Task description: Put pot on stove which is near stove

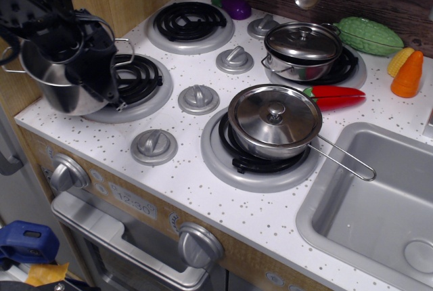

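At the far left the pot (57, 84) hangs tilted over the edge of the front-left burner (139, 81), its base at the burner's grey ring and, as far as this angle shows, not yet flat on the coil. The black tool (91, 57) is clamped on the pot's right-hand rim, one finger seeming to reach inside the wall and the other outside, though the dark housing hides the exact contact.

The pot is thin, polished steel: probably light and stiff, but slippery, and a rim pinch on one side lets it swing and tip, as its lean suggests. The wall under the rolled lip is the sound place to hold; the wire loop handle (125, 51) looks too thin and springy to grip well. Set down at an angle, it could skate on the coil or rock off the ring.

Moving right across the white speckled stove (189, 176), the back-left burner (189, 24) is bare. At the middle sit grey knobs (198, 98), then the shallow lidded pan (274, 122) on the front-right burner and the smaller lidded pot (302, 49) behind it, both well apart from the work. Beyond lies the sink (379, 210), sunk into the counter.
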You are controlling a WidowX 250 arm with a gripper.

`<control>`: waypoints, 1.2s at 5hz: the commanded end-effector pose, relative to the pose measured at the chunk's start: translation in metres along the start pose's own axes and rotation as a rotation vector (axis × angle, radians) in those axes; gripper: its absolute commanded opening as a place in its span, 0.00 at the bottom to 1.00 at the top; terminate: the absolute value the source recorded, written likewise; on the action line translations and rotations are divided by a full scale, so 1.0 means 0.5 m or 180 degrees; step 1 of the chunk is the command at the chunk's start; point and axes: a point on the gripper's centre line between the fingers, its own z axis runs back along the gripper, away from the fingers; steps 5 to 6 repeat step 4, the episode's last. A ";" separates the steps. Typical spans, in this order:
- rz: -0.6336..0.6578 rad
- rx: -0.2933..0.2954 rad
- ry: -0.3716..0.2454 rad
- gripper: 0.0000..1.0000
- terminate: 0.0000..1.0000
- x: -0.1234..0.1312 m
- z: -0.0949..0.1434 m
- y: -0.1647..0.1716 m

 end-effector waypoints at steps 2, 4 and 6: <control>-0.0250 0.0091 -0.0368 0.00 0.00 0.068 -0.006 0.025; -0.0277 -0.0040 -0.0474 1.00 1.00 0.084 -0.023 0.020; -0.0277 -0.0040 -0.0474 1.00 1.00 0.084 -0.023 0.020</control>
